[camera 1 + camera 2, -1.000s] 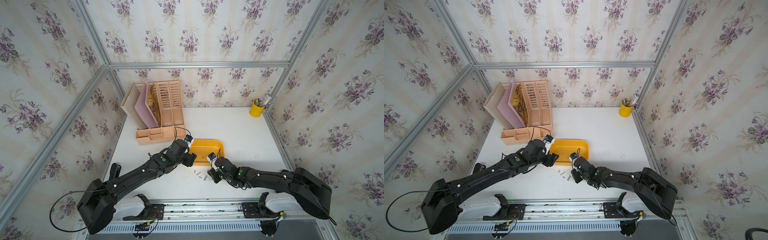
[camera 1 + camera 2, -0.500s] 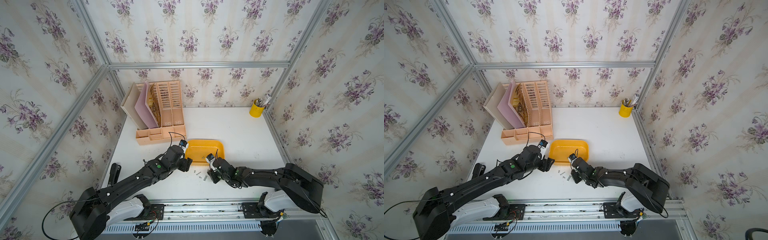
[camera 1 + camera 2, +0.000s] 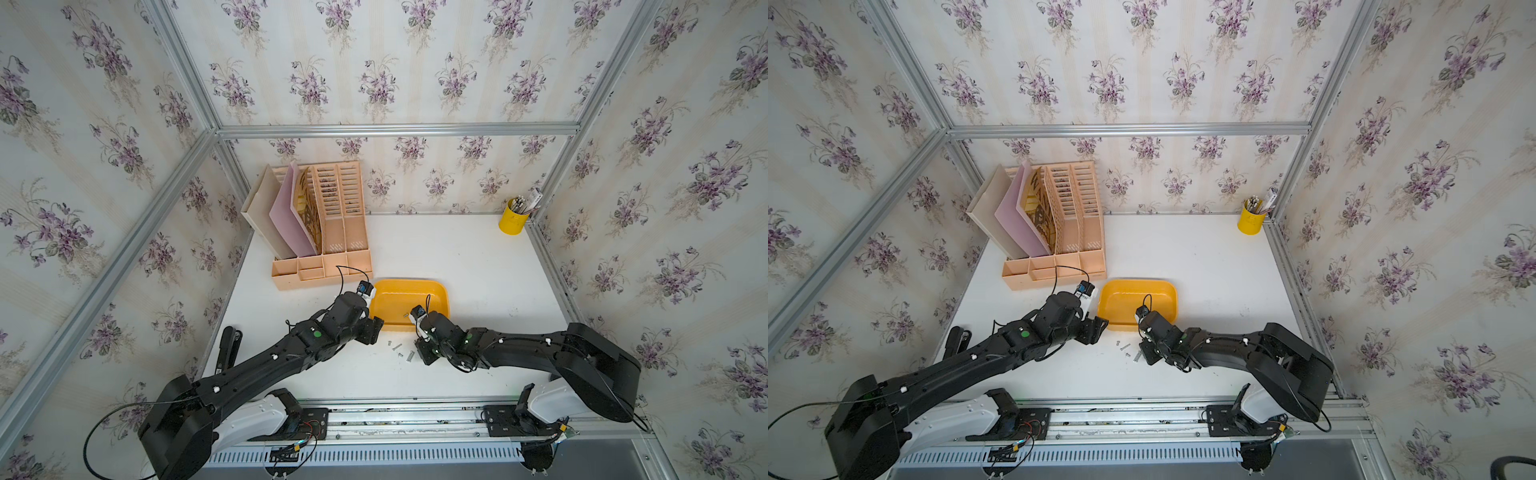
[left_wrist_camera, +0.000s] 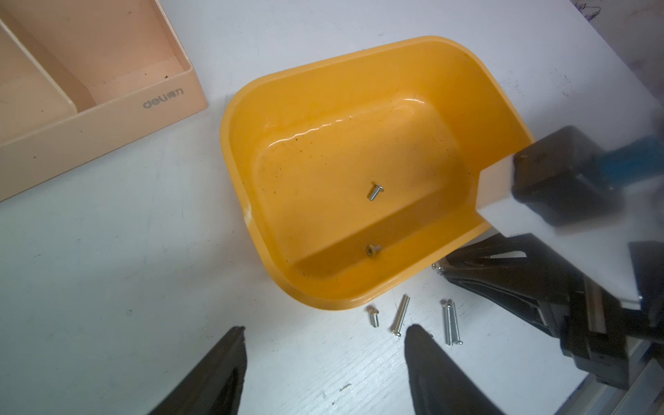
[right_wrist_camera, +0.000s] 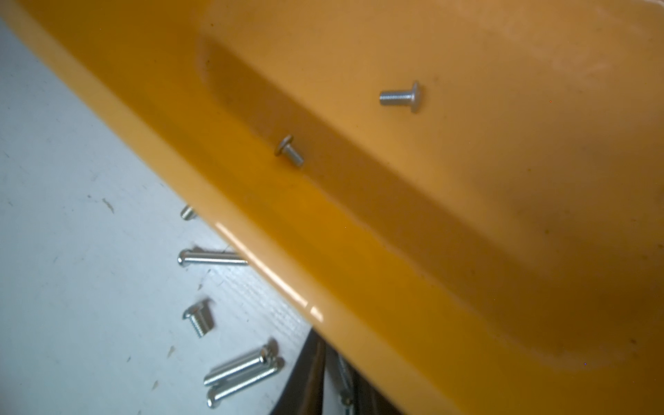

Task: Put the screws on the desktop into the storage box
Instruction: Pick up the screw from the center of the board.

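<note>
The yellow-orange storage box (image 3: 409, 284) (image 3: 1138, 282) (image 4: 230, 143) (image 5: 251, 215) stands mid-desktop with two short screws (image 4: 375, 190) (image 5: 400, 96) inside. Several silver screws (image 3: 399, 349) (image 3: 1127, 351) (image 4: 400, 314) (image 5: 212, 258) lie on the white desktop (image 3: 457, 257) just in front of the box. My left gripper (image 3: 372, 330) (image 3: 1096, 328) (image 4: 325, 330) hovers open at the box's front left corner, holding nothing. My right gripper (image 3: 422, 351) (image 3: 1147, 353) (image 5: 339, 381) is low at the box's front edge, jaws nearly together with a thin screw between them.
A peach slatted file organizer (image 3: 324, 232) stands at the back left, close to the box. A small yellow pen cup (image 3: 513, 218) sits in the back right corner. Aluminium rails (image 3: 395, 405) run along the front edge.
The right gripper's jaws have narrowed onto a screw beside the box. The left gripper has drawn back a little from the box toward the front.
</note>
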`<state>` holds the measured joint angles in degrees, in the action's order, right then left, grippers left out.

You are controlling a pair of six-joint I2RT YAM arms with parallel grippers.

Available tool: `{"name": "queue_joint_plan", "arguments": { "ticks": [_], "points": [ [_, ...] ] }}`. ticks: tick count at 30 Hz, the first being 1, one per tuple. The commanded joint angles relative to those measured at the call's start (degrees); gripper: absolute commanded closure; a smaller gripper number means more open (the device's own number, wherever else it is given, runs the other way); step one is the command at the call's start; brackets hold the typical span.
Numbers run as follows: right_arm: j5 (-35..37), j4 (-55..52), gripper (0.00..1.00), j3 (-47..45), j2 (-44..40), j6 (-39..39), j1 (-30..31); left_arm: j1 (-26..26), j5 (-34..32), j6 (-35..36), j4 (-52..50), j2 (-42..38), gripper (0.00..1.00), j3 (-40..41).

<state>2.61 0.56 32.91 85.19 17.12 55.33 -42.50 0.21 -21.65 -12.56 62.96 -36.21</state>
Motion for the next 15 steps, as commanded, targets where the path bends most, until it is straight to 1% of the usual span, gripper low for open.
{"name": "queue_joint_plan", "arguments": {
  "ticks": [1,6,11,15],
  "points": [
    [-0.8,-5.2,0.81,1.1,1.9,1.1,0.1,0.1,-0.5,-0.2,-0.3,-0.4,0.27,0.1],
    [0.0,-9.6,0.85,3.3,3.5,3.1,0.1,0.1,-0.4,-0.3,-1.0,-0.8,0.27,0.2],
    [0.6,-12.3,0.82,4.1,2.6,4.1,0.6,0.1,-0.5,-0.4,-1.2,-1.0,0.27,0.2],
    [0.8,-13.6,0.8,4.8,4.0,4.6,0.5,0.1,-0.3,-0.6,-1.1,-0.8,0.27,0.2]
  ]
}}
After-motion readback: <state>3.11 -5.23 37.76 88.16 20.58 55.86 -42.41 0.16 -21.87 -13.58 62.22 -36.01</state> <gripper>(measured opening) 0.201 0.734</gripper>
